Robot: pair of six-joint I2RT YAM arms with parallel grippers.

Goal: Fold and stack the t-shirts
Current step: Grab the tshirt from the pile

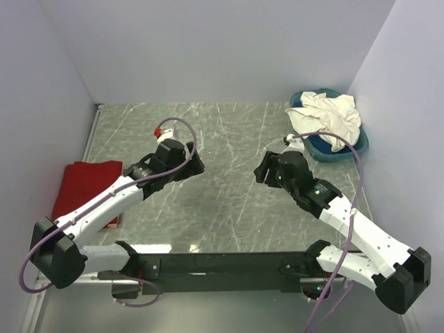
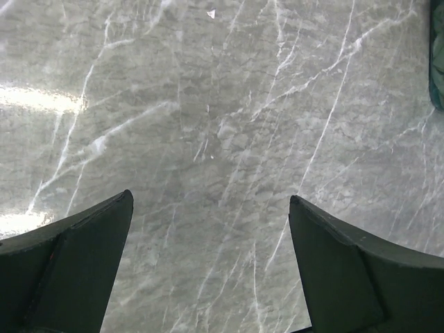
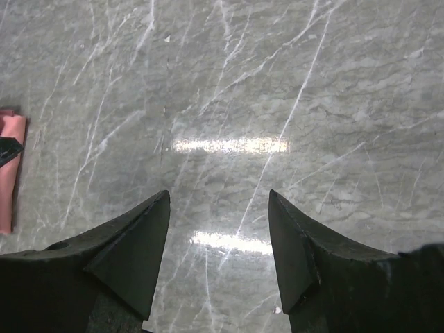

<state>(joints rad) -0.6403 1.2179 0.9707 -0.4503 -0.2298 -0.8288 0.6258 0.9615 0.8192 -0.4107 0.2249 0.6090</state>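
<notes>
Top external: veined grey marble table

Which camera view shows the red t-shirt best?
The top external view: the red t-shirt lies flat near the left edge of the table, with the left arm crossing its near corner. The right wrist view catches only a narrow strip of it at its left border. The left wrist view shows none of it.
</notes>
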